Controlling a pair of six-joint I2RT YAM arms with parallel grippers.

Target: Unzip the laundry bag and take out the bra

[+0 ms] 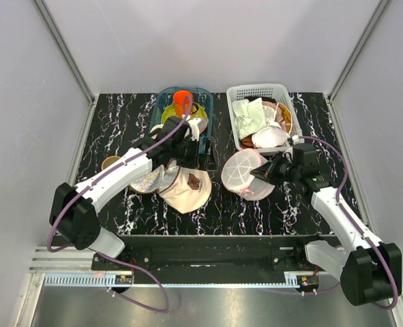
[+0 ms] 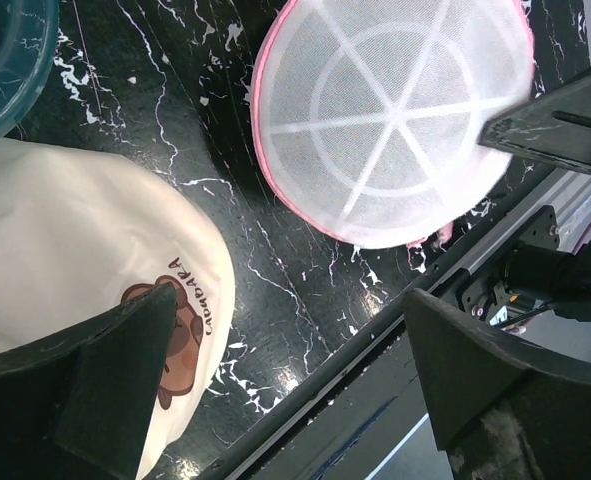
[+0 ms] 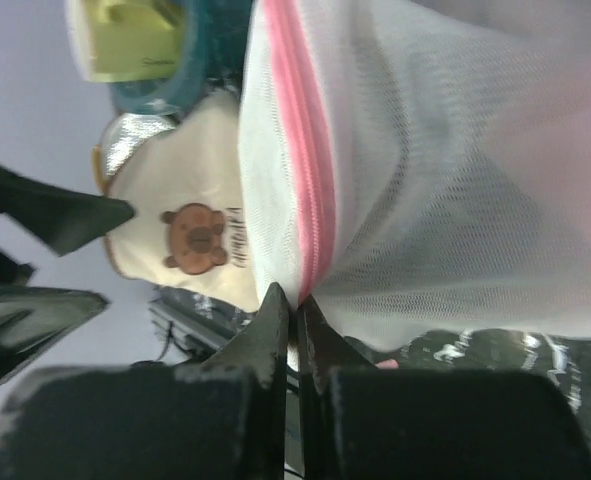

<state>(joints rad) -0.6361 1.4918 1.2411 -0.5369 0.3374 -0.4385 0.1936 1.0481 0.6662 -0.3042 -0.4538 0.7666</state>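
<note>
Nearest, centre-left of the black marble table (image 1: 119, 122): beige pouch (image 1: 186, 191) w/ a brown bear mark, lying flat. Its shiny silver lining shows at its left edge.

Just right of the pouch, a bit apart: laundry bag (image 1: 245, 174), white mesh w/ pink rim, its spoke-ribbed round face showing in the L wrist view. R gripper (image 3: 297, 300) has its fingers pressed almost together on the bag's pink zip seam at the bag's right side. Can't tell if the pull tab itself is caught.

The bra can't be made out. A pinkish tint shows through the mesh in the R wrist view, but can't tell if that's it.

L gripper (image 2: 290, 310) hangs over bare table between pouch and bag, fingers spread wide, holding nothing.

Small brown round thing (image 1: 110, 162) sits at the left.

Far centre: blue bin (image 1: 204, 116) w/ an orange cup (image 1: 183, 101). Far right: white basket (image 1: 259, 89) w/ pale green cloth (image 1: 247, 114) and a white domed item (image 1: 269, 137).
</note>
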